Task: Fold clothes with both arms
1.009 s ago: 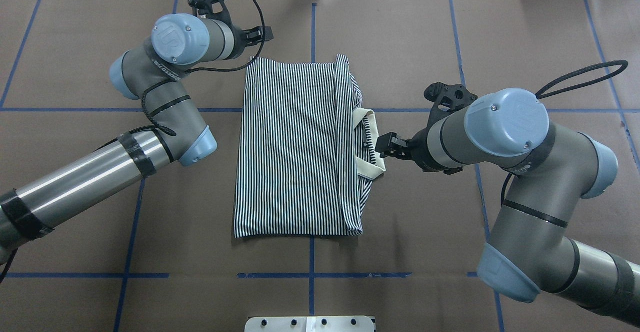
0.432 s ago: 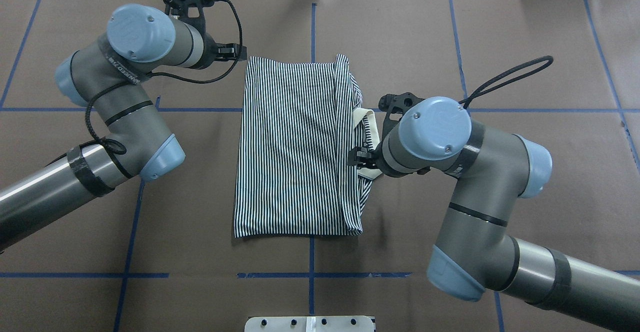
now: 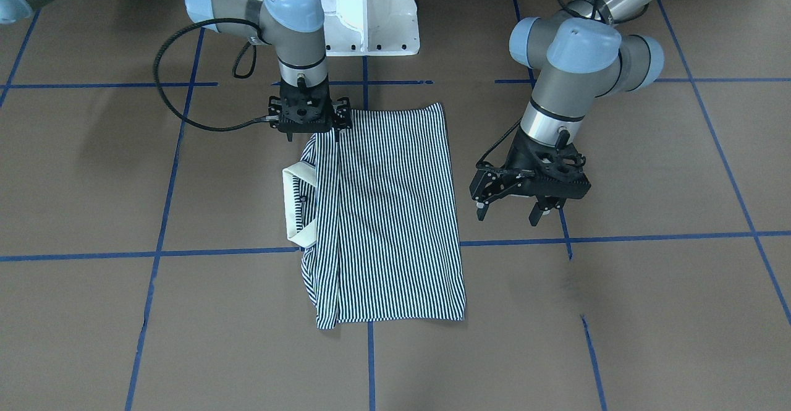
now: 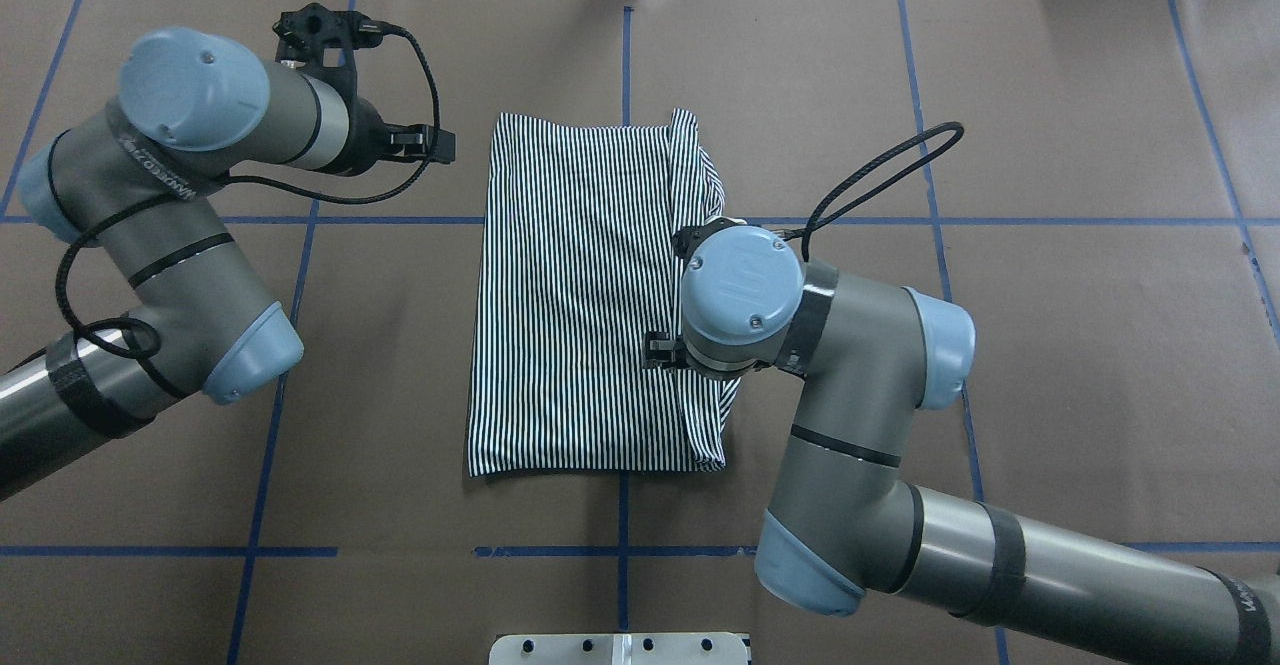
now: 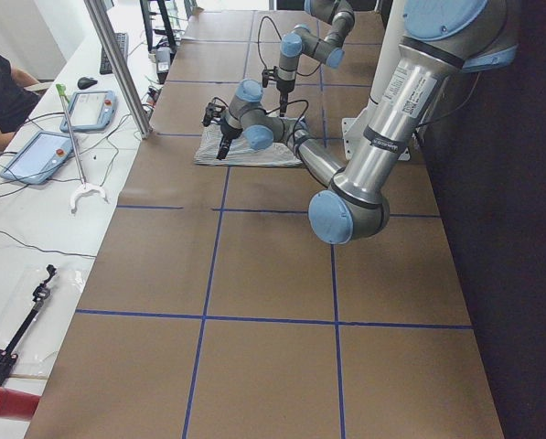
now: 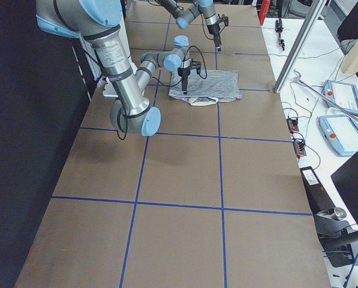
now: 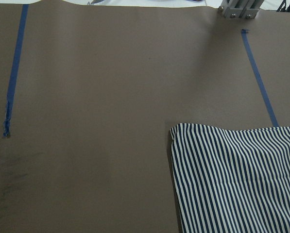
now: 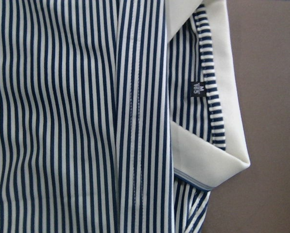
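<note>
Robotics lab, no question. Left arm (image 4: 190,185) and right arm (image 4: 860,415), industrial jointed type, flank a white pedestal (image 3: 368,21). Table (image 4: 1100,345) is papered brown and gridded with blue tape (image 4: 280,551). White side bench (image 5: 35,274) carries two teach pendants (image 5: 94,110), loose cables (image 5: 16,242). Aluminium post (image 5: 117,64) at the table edge. Person (image 5: 3,87) at the bench.

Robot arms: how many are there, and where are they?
2. The left arm hangs over the bare table beside the striped shirt. The right arm reaches over the shirt near its cream collar. None seems hidden.
</note>
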Robot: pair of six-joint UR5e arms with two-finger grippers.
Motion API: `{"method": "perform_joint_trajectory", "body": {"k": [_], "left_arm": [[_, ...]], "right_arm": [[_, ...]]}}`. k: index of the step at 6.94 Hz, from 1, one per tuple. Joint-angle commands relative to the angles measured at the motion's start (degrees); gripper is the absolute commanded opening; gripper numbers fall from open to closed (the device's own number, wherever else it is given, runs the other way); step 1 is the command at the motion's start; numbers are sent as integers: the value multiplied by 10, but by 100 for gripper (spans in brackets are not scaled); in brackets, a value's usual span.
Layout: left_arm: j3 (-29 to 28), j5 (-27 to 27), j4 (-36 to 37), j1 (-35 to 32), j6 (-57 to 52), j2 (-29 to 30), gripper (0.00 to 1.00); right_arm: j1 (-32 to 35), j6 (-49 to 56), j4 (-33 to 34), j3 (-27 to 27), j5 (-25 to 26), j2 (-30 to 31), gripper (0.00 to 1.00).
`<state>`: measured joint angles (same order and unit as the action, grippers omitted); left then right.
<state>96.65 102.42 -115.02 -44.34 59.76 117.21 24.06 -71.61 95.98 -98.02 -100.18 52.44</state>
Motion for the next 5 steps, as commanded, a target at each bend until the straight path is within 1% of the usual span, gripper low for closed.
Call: {"method": "perform_joint_trajectory", "body": {"k": [1, 3, 5], "left_arm": [[21, 4, 0, 0, 11, -17, 100], [21, 5, -6, 1, 31, -16, 100], [20, 5, -9, 3, 39, -15, 100]], "right_arm": [[-16, 18, 8, 49, -5, -27, 100], [-17, 65, 61, 49, -7, -31, 100], [-17, 78, 73, 46, -9, -30, 100]]}}
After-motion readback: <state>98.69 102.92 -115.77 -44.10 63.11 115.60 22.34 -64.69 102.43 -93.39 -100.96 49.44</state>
